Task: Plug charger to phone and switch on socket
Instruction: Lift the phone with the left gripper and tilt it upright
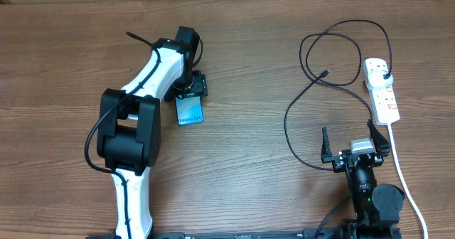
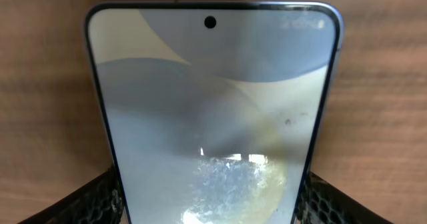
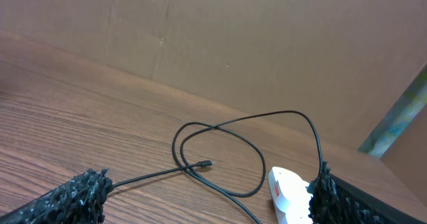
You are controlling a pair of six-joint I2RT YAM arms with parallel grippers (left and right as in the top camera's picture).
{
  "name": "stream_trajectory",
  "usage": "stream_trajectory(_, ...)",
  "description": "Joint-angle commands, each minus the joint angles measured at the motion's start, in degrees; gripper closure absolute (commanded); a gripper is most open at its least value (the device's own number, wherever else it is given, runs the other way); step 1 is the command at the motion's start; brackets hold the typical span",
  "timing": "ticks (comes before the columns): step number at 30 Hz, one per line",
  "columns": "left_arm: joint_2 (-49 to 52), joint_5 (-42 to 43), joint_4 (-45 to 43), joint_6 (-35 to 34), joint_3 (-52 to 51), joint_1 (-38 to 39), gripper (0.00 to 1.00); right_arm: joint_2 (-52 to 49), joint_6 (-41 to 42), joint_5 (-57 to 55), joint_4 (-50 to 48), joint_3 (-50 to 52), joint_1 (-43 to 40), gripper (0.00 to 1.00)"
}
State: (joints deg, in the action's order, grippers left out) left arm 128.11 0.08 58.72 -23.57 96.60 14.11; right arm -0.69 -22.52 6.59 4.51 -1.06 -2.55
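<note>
Left gripper (image 1: 190, 95) sits over the far end of the phone (image 1: 189, 113), which lies flat on the wooden surface (image 1: 242, 168) left of centre; the gripper hides that end, so only the lit near part shows. Right gripper (image 1: 352, 143) hovers high at the right with its fingers spread and nothing between them. The charger (image 1: 286, 121) lies in loose loops just ahead of it and to its left, well apart from the phone. Its plug (image 1: 384, 74) sits in the socket (image 1: 382, 89) at the right edge, and its connector (image 1: 325, 73) lies free on the wood.

From the left wrist, the phone (image 2: 213, 104) fills the view, screen up. The dark fingers (image 2: 100, 201) close against both long edges, clenched on it. The near end is cut off by the frame.

From the right wrist, the two fingers (image 3: 73, 197) stand wide apart in the lower corners. The connector (image 3: 207, 163) rests on the wood ahead between them, touching neither. Only one end of the socket (image 3: 288, 194) shows, partly behind the right finger.
</note>
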Motion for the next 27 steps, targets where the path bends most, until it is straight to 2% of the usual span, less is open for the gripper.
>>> stream_trajectory(1, 6.03, 7.78, 4.76, -0.20, 0.57, -1.03, 0.39, 0.52, 0.00, -0.50, -0.24, 0.61, -0.11, 0.00)
stream_trajectory(8, 6.03, 10.58, 13.90, 1.36, 8.70, -1.44, 0.44, 0.52, 0.00, -0.48, -0.24, 0.61, -0.11, 0.00)
stream_trajectory(17, 6.03, 10.08, 15.19, 1.38, 10.21, -1.68, 0.45, 0.52, 0.00, -0.50, -0.24, 0.61, -0.11, 0.00)
stream_trajectory(27, 6.03, 10.54, 23.98, 1.81, 14.62, -2.10, 0.46, 0.52, 0.00, -0.48, -0.24, 0.61, -0.11, 0.00)
